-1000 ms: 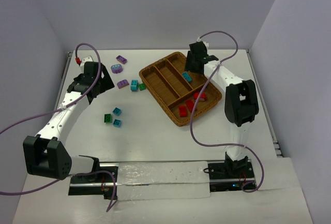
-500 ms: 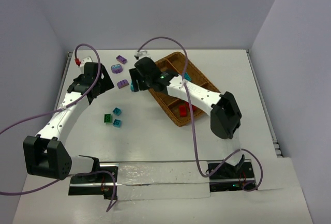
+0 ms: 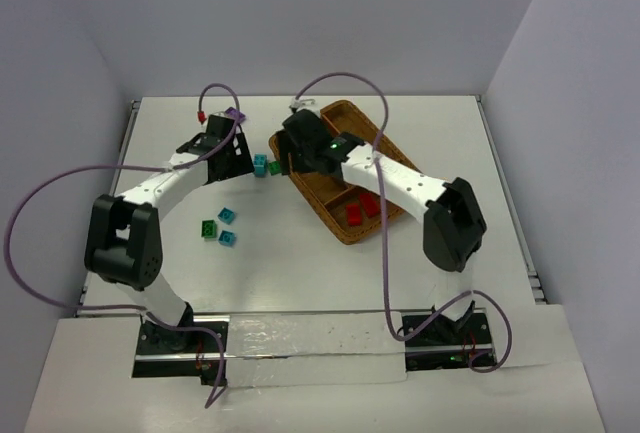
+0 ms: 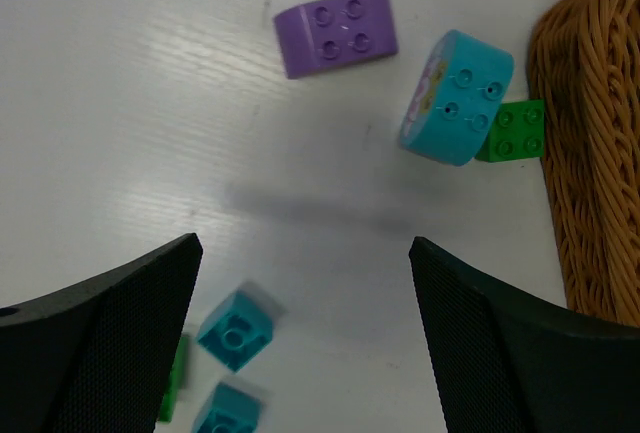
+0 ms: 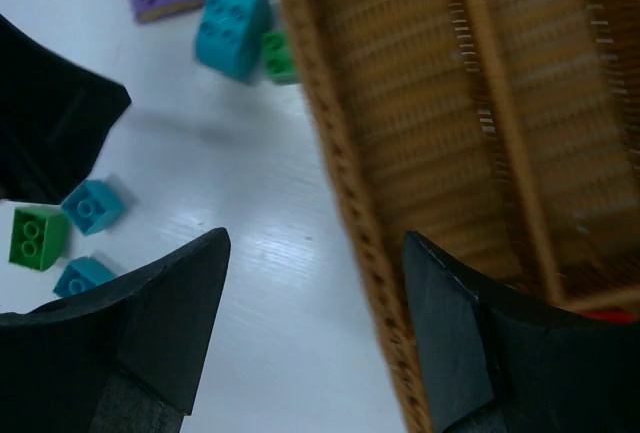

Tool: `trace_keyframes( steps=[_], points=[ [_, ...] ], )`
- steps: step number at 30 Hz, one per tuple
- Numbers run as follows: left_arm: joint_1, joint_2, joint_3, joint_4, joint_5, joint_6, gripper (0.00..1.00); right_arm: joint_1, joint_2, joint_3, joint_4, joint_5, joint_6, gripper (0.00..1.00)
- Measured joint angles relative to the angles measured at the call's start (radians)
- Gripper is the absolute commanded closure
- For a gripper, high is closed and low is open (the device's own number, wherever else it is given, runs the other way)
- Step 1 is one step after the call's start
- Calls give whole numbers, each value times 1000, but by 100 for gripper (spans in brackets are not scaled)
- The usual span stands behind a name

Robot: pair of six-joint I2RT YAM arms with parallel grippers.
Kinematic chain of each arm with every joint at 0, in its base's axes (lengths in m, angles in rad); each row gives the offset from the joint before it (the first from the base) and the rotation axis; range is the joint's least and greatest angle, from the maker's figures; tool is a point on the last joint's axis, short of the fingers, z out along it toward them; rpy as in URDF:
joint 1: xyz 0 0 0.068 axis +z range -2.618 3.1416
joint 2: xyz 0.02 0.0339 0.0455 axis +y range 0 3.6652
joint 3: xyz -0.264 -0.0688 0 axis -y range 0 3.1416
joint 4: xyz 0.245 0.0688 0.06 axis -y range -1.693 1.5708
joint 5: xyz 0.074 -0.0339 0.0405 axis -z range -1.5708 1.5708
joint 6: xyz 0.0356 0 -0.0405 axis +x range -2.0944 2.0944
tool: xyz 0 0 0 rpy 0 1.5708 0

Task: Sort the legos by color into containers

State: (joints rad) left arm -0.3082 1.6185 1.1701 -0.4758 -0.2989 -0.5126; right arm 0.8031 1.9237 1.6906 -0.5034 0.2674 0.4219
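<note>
The left pincer (image 4: 303,253) gapes wide and empty over the table (image 4: 120,103), near a purple lego (image 4: 336,31). A teal lego (image 4: 457,98) and a green lego (image 4: 512,131) sit just beside the tray (image 4: 590,153). The right pincer (image 5: 315,253), parted and empty, hangs over the tray's rim. Red legos (image 3: 362,208) lie in what seems the crosswise compartment.

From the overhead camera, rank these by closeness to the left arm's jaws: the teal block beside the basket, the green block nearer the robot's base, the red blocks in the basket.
1. Teal block: just right of the jaws.
2. Green block: below them, lower left in the picture.
3. Red blocks: far right, inside the basket.
</note>
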Motion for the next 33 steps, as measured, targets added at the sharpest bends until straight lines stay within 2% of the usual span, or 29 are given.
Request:
trace_keyframes(
  steps=[6,10,18,20,22,26,27,29,33],
  points=[
    [-38,183,85,42,45,8,11,-164,-327,-299,23,32,17,20],
    [-50,277,155,77,55,26,16,-262,-489,-390,14,69,27,19],
    [-51,415,282,106,75,65,25,-270,-565,-453,-1,91,26,18],
    [-51,440,304,114,76,70,33,-270,-565,-462,-9,93,26,18],
    [-51,457,315,119,76,75,37,-270,-565,-468,-17,94,26,18],
    [-53,464,316,118,74,80,60,-270,-565,-469,-19,99,26,18],
    [-54,464,316,118,73,81,61,-270,-565,-469,-19,100,26,18],
    [-56,464,316,120,67,82,74,-270,-565,-469,-21,103,26,18],
    [-59,463,316,120,59,81,88,-270,-565,-469,-22,105,26,18]
  ],
)
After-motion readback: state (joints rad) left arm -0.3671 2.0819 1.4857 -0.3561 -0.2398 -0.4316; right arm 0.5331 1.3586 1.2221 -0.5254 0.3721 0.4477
